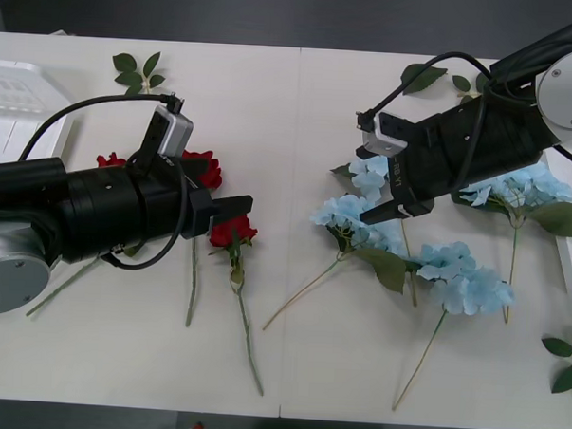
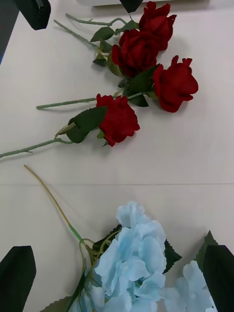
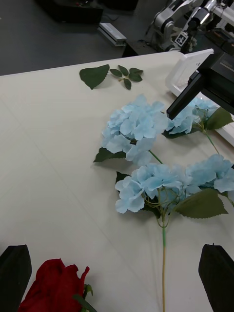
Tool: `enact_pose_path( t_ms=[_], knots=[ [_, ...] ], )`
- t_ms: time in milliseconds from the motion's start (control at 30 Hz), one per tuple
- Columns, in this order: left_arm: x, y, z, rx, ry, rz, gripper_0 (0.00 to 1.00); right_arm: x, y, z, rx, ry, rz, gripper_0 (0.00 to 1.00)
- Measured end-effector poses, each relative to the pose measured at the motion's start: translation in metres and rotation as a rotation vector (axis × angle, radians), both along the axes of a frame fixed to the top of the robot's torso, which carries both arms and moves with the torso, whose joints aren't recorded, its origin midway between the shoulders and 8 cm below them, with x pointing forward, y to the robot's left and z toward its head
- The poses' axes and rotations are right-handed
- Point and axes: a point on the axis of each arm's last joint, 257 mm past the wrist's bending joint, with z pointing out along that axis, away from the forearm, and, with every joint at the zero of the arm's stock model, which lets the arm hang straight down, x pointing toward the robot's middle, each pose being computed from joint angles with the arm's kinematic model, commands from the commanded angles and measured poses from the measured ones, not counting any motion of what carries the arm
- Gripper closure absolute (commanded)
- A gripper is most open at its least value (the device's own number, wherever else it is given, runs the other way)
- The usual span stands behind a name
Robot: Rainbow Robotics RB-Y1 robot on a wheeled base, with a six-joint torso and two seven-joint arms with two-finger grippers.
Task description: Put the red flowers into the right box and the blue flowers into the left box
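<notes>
Front view: right gripper (image 1: pixel 393 208), fingers apart above the blue flowers (image 1: pixel 362 218), might snag overlapping neighbours too.

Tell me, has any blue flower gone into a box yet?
No, all four blue flowers lie on the table, with the open right gripper over them.

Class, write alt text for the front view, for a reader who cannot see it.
Two black robot arms reach over a white table: the open left gripper by the red flowers, the open right gripper over the blue flowers. No flower is held. The left box sits at the table's far left edge, and green leaf sprigs lie near the far edge.
</notes>
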Motion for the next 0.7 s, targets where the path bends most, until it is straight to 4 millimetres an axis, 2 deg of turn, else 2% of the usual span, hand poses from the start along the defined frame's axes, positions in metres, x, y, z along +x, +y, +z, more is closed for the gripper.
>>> enact_pose_path(
  t_ms=[67, 133, 200, 333, 400, 567, 667, 700],
  knots=[
    [0.000, 0.000, -0.001, 0.000, 0.002, 0.001, 0.00, -0.004, -0.002, -0.009, -0.005, 0.019, -0.001, 0.00],
    [-0.004, 0.003, -0.014, 0.004, 0.030, 0.007, 0.00, -0.014, -0.007, -0.027, -0.021, 0.060, -0.002, 0.00],
    [-0.007, 0.008, -0.026, 0.009, 0.056, 0.017, 0.00, -0.019, -0.013, -0.036, -0.035, 0.088, -0.002, 0.00],
    [-0.007, 0.017, -0.036, 0.049, 0.089, 0.032, 0.01, -0.024, -0.018, -0.023, -0.038, 0.138, 0.007, 0.00],
    [0.000, 0.029, -0.034, 0.087, 0.108, 0.055, 0.01, -0.026, -0.026, -0.011, -0.052, 0.233, -0.058, 0.00],
    [0.023, 0.086, -0.006, 0.177, 0.184, 0.165, 0.00, -0.010, -0.049, 0.017, -0.031, 0.556, -0.494, 0.00],
    [0.037, 0.132, 0.008, 0.201, 0.240, 0.260, 0.00, -0.001, -0.070, 0.025, -0.022, 0.639, -0.658, 0.00],
    [0.044, 0.153, 0.008, 0.202, 0.267, 0.304, 0.00, 0.002, -0.084, 0.023, -0.028, 0.694, -0.773, 0.00]
  ],
)
